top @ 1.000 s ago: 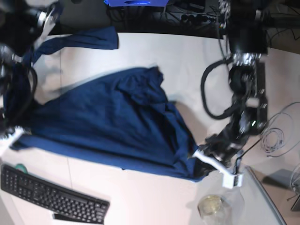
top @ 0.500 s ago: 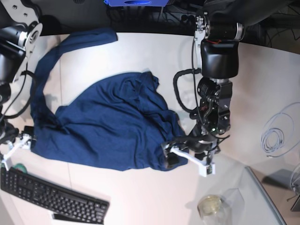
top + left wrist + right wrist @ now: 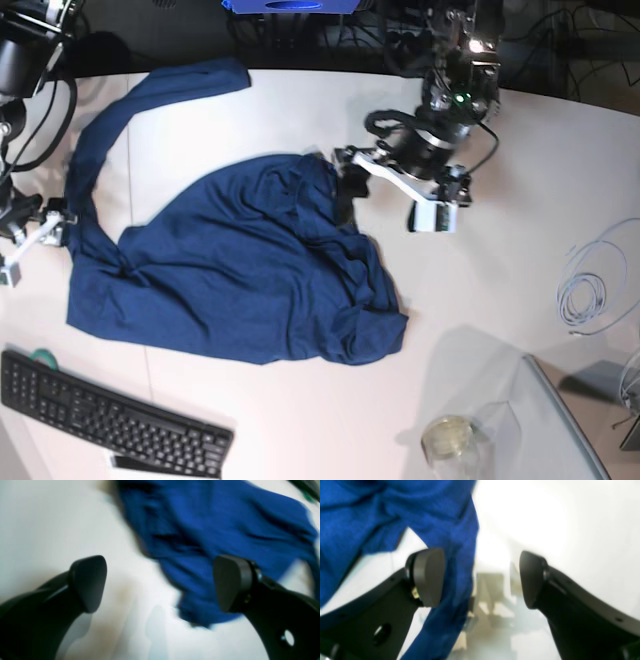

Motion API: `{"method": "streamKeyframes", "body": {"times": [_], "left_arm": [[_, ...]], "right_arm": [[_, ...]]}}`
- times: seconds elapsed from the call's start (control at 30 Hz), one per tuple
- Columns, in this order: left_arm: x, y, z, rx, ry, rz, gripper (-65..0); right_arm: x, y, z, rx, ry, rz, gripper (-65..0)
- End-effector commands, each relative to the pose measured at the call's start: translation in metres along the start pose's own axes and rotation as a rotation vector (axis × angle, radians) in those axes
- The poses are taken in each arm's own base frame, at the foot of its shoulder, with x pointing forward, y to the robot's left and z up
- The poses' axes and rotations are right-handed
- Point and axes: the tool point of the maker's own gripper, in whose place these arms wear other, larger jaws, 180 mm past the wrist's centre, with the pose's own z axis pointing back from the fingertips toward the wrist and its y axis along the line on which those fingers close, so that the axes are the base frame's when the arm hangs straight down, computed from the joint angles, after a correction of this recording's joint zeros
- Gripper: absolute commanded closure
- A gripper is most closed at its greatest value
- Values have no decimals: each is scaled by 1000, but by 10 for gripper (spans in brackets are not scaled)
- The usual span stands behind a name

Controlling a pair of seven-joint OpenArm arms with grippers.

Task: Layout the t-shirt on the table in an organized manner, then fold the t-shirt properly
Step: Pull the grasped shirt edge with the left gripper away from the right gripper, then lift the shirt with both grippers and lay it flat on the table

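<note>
At the lower left of the base view a black keyboard (image 3: 110, 420) lies on the white table (image 3: 300, 420), and a small round glass (image 3: 450, 437) stands at the lower right beside a clear panel's corner. Behind them the t-shirt (image 3: 240, 280) sprawls rumpled across the middle, one long strip running to the upper left. A coil of pale cable (image 3: 590, 285) sits at the right edge; dark cables crowd the far edge. Since half a second ago the left gripper (image 3: 395, 190) has let go of the lower hem and moved up to the cloth's upper right edge, jaws spread wide and holding nothing. The right gripper (image 3: 30, 235), at the left edge, also stands open and empty, cloth passing loosely by one finger (image 3: 427, 576). Both wrist views are blurred, so contact there is probably none.
</note>
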Motion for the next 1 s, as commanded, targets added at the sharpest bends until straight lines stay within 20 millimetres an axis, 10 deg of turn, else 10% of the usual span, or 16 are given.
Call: {"method": "streamKeyframes", "body": {"times": [0.0,0.13,0.63,0.87,0.97], "left_arm": [[-2,-8,0,-20,-6,8,-650],[-46,-32,-11,-80,107,20,-650],[-103,-64,-51,-144,216,48,-650],[-101,-59,-51,-132,213,45,0],[-99,-47,-49,-101,203,62,0]], "right_arm": [[14,-12,5,-24,-41,3,-438],[14,-10,5,-21,-41,1,-438],[21,-10,-34,43,-71,-106,-440],[35,5,-38,74,-86,-63,-441],[38,26,-40,123,-77,15,-441]]}}
